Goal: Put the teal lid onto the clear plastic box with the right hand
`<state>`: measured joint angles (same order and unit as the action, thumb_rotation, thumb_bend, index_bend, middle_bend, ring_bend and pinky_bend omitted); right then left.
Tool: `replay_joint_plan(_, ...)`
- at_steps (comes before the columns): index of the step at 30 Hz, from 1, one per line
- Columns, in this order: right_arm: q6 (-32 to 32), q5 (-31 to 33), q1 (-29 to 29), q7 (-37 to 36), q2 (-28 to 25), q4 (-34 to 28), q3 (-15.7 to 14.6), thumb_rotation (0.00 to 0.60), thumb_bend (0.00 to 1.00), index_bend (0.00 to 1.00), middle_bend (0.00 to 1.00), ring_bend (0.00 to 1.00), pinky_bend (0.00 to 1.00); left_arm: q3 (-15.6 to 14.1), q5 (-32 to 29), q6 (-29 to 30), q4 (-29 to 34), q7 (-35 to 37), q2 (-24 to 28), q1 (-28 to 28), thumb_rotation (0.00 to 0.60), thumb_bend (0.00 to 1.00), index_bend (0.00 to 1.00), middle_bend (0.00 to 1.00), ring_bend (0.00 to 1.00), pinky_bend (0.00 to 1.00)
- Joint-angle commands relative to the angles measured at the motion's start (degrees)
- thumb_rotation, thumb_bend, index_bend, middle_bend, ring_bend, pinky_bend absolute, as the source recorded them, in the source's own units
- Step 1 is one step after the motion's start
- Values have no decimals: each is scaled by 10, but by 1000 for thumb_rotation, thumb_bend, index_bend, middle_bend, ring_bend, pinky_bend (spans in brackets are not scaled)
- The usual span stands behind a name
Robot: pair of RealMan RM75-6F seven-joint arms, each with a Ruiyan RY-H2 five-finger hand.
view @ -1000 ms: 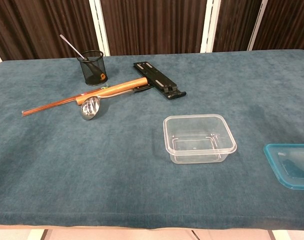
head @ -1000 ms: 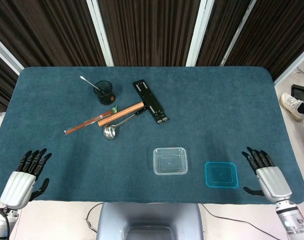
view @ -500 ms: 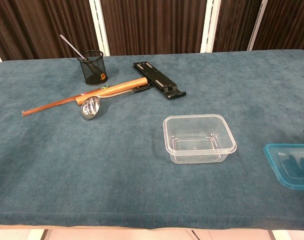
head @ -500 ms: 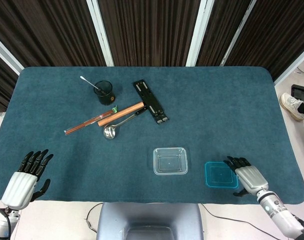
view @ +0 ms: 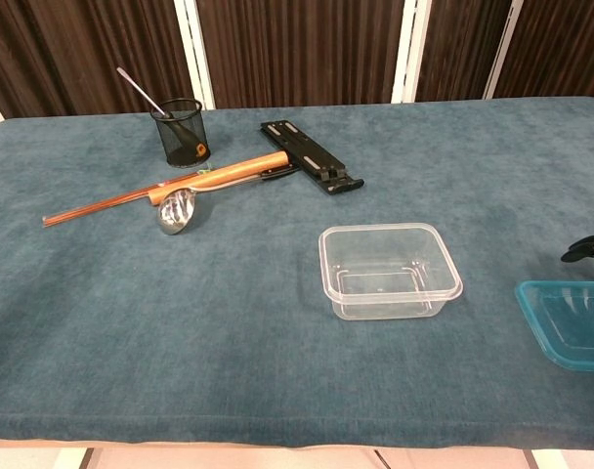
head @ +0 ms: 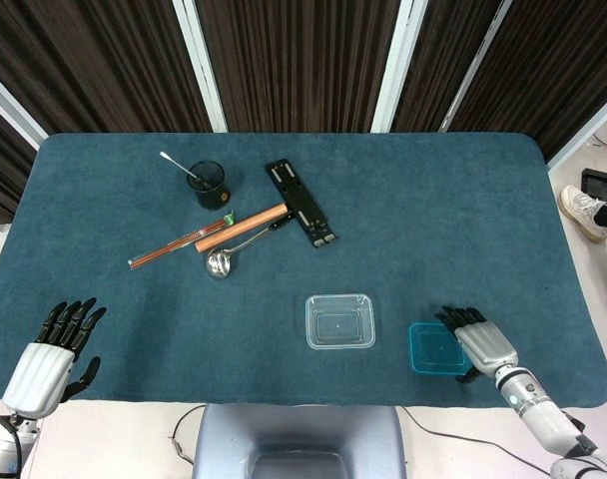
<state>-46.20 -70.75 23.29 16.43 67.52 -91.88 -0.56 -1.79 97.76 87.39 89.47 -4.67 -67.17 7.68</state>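
The clear plastic box (head: 339,320) stands open-topped near the table's front edge, also seen mid-table in the chest view (view: 390,271). Just to its right lies the teal lid (head: 433,349), flat on the cloth and cut off at the right edge of the chest view (view: 567,324). My right hand (head: 478,344) lies over the lid's right edge with fingers spread and the thumb below it; I cannot tell whether it touches the lid. Only its dark fingertips (view: 585,248) show in the chest view. My left hand (head: 49,354) is open at the front left corner, holding nothing.
At the back left are a black mesh cup (head: 207,184) with a stick in it, a wooden rod (head: 242,228), a metal ladle (head: 222,259), thin copper rods (head: 179,245) and a black bracket (head: 301,202). A shoe (head: 583,212) lies on the floor to the right.
My right hand has come down and turned near the table's right front edge until its fingers lie over the teal lid's right side. Lid, box and left hand have stayed where they were.
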Motion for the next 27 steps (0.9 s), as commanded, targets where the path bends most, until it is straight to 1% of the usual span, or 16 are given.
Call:
replay_joint_plan(1,7,14,8,10,5,1,-1,600,154,213,99,0,3,0,0,0,0,0,0,0,600,441,0,0,0,56)
replay_joint_plan(6,11,29,17,24,13,3,-4,600,154,235,115,9,20,0,-1,0,0,-1,0,0,600,441,0,0,0,55)
replay_joint_plan(16,7,61,32,61,27,1,-12,600,153,239,118,11,42,0,-1,2,0,1,1,0,600,439,0,0,0,55)
replay_joint_plan(27,0,84,41,74,34,3,-19,600,154,239,118,11,54,-1,1,5,-1,4,1,-1,600,440,0,0,0,56)
